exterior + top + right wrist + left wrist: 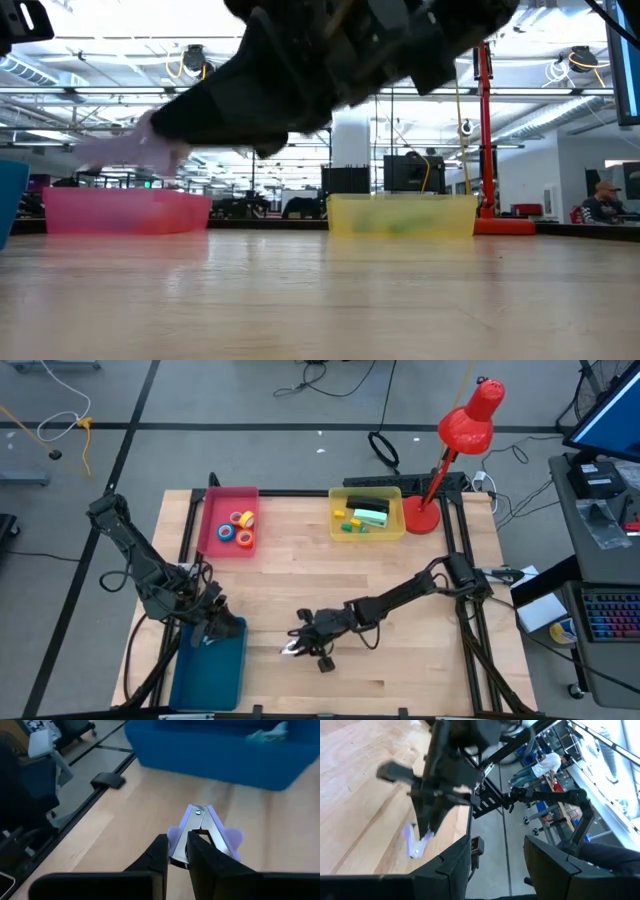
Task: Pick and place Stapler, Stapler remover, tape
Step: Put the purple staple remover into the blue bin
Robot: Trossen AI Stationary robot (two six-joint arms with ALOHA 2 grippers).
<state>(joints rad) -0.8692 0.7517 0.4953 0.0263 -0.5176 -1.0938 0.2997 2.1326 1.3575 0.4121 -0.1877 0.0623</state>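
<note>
My right gripper (pixel 302 644) is shut on the lilac staple remover (pixel 200 827) just above the wood, near the middle of the table's near edge. The remover also shows in the low view (pixel 130 150), off the table. My left gripper (pixel 215 622) waits open over the blue bin (pixel 205 675) at the near left, nothing between its fingers (pixel 455 860). A pale teal thing (pixel 267 734), perhaps the stapler, lies in that bin. Several tape rolls (pixel 241 527) lie in the pink bin (pixel 212 538) at the far left. My right gripper pinches the staple remover between its two fingers (pixel 161 849) at the near end of its metal middle part (pixel 192 836). The fingers come nearly level, slanting slightly down, from the table's right. The remover sticks out past the fingertips toward the blue bin, lifted clear of the table.
A yellow bin (pixel 397 530) with green and yellow blocks stands at the far middle, a red desk lamp (pixel 455 450) at the far right. Bare wood lies between the bins and my right arm. People show in the room beyond the table.
</note>
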